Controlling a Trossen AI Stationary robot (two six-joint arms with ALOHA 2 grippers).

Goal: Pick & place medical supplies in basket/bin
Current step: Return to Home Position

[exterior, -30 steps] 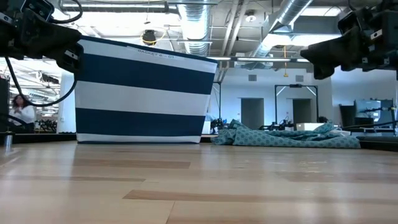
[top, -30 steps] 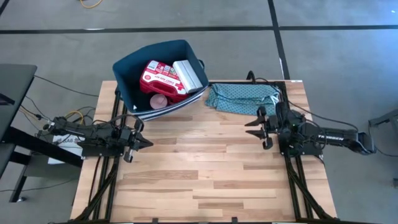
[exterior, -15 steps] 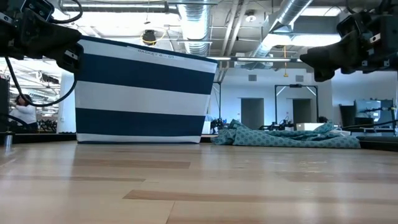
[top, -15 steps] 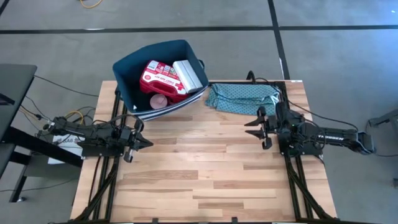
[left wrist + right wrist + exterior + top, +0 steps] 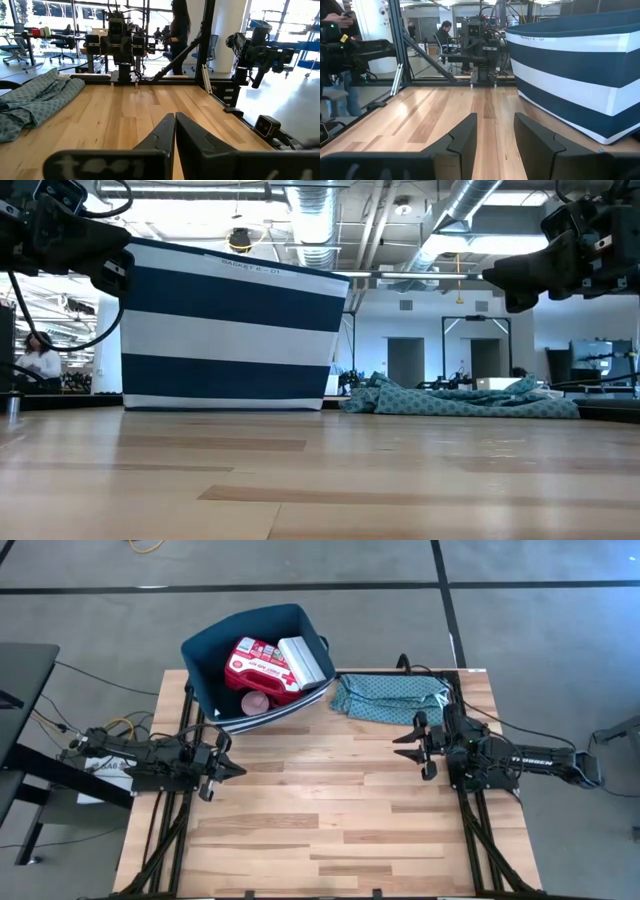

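A: What is changing right now?

B: Almost nothing. The right hand (image 5: 402, 746) is hanging over the right side of the desk (image 5: 320, 810), only a shade off where it was 1 second ago. Its fingers are standing apart and gripping nothing. The left hand (image 5: 236, 769) is waiting over the left side, fingers pressed together, also empty.

A: And the supplies?

B: 3 are lying inside the blue bin (image 5: 200, 650) at the far left corner: the red first-aid pouch (image 5: 255, 665), a pale flat box (image 5: 305, 662) leaning beside it, and the pink round tub (image 5: 257, 704) below them. I am judging the job to be wrapping up, with both arms settling back.

A: Is anything getting in the way?

B: No. The teal patterned cloth (image 5: 385, 698) is lying just beside the bin, beyond the right hand, and a person (image 5: 40, 360) is sitting well behind the desk.
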